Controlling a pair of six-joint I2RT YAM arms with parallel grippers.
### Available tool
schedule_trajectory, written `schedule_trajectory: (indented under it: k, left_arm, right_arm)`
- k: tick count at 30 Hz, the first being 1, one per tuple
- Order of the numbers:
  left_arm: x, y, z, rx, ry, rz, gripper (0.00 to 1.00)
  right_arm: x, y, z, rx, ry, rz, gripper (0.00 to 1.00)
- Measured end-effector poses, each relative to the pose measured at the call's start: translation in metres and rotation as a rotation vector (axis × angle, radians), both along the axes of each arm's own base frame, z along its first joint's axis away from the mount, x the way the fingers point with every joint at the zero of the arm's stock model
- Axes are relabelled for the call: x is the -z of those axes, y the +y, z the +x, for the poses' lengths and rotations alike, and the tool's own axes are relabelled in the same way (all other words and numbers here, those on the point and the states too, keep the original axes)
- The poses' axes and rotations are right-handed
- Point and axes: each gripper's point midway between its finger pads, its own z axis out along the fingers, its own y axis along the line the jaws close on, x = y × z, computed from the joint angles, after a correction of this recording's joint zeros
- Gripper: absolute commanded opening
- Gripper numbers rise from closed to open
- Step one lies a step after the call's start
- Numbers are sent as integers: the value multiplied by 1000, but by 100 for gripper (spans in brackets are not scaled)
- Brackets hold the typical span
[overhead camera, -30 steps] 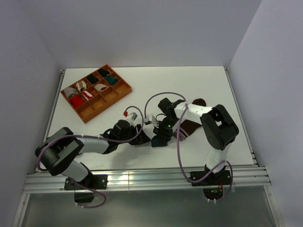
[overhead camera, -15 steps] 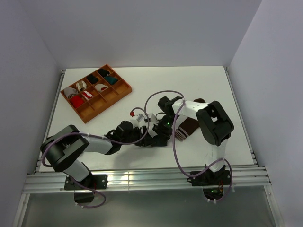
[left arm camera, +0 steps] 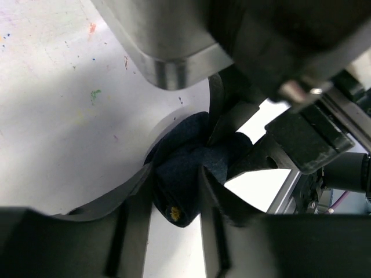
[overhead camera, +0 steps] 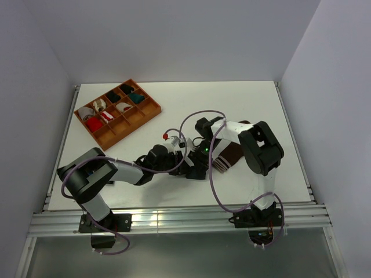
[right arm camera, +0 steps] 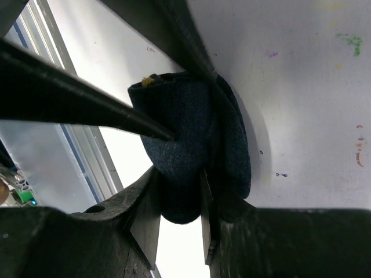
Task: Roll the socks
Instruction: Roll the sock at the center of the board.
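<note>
On the white tabletop [overhead camera: 174, 104], the bunched navy sock [left arm camera: 182, 197] is clamped at once by the left end effector [left arm camera: 175, 194] and the right end effector [right arm camera: 178, 188]; the brown sock [overhead camera: 231, 156] is seen flat just beside them.

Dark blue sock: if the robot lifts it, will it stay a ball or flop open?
Probably floppy: the dark blue sock is soft cloth, squashed into folds by the left gripper and right gripper. It looks fuzzy, so it likely won't slip. Released, the bundle may loosen, since only their grip seems to hold it together.
</note>
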Motion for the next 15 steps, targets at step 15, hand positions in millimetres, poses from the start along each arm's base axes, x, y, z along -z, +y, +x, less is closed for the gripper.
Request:
schedule_trajectory:
  k: [15]
  left_arm:
    - [4,-5,5,-16,42,37,9]
  right_arm:
    - [1,-2,0,83,32,-58,50]
